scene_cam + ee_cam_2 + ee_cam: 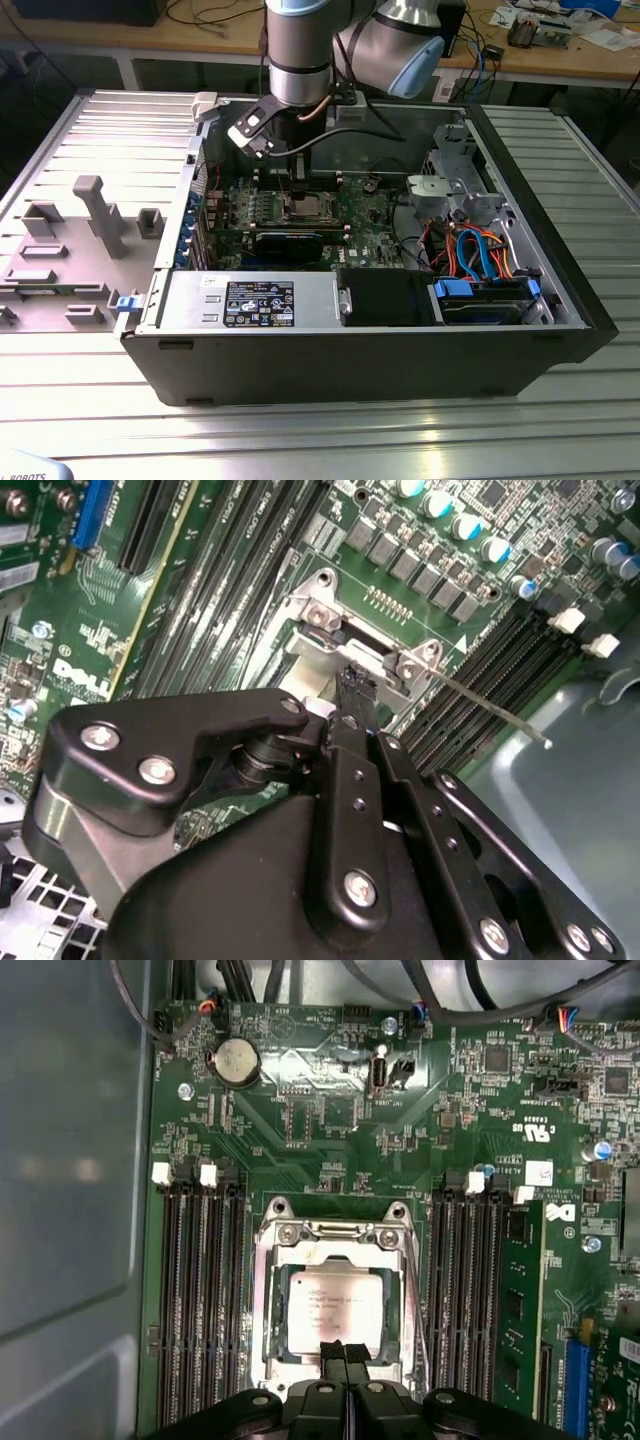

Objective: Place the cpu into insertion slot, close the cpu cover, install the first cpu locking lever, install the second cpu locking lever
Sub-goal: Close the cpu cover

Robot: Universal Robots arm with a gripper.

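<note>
Seen from the wrist, a black robot gripper (345, 1352) has its two fingers pressed together with nothing visible between them. Their tips rest at the edge of a processor socket, touching or almost touching its metal frame. Just beyond the tips lies the cpu (335, 1305), a flat silver-tan square seated in the insertion slot (303, 208). The cpu cover (335, 1245), a silvery frame with a square window, appears to lie down around the chip. In the second wrist view, a thin wire locking lever (495, 712) stands off the socket, angled out over the neighbouring black memory slots (200, 1300) and not latched. Around the socket spreads the green motherboard (330, 1110), with a round coin battery (233, 1058) farther off. In the exterior view, the grey arm (298, 50) reaches straight down into an open computer case (350, 370) that lies on a ribbed metal table (300, 440). Likely risks: the narrow tips could slip off the smooth frame and scrape the chip or strike the memory slots. Pressing on one edge alone could tilt the cover. The free lever could spring aside if it is caught off-centre.
</note>
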